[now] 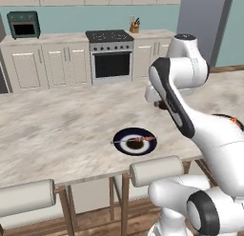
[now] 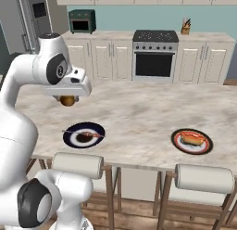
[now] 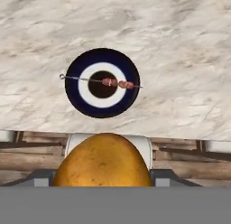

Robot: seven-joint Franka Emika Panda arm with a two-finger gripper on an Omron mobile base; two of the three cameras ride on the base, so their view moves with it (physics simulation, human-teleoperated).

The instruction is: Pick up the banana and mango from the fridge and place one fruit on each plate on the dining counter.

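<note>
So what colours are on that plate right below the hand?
Dark navy plate with a white ring and dark centre, clearest in the hand view.

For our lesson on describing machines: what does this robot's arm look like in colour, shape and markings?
The arm is glossy white, built of thick rounded segments joined by dark grey to black bands. One joint has a dark round cap with a small light marking. The hand above the pincer is a boxy white block. No loose cables show.

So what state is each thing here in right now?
Gripper: shut on the mango, raised above the counter.
Orange-brown roundish mango: held, not yet on a plate.
Dark navy round plate: on the marbled counter, a skewer across it.
Red-rimmed round plate: already holds food.
</note>
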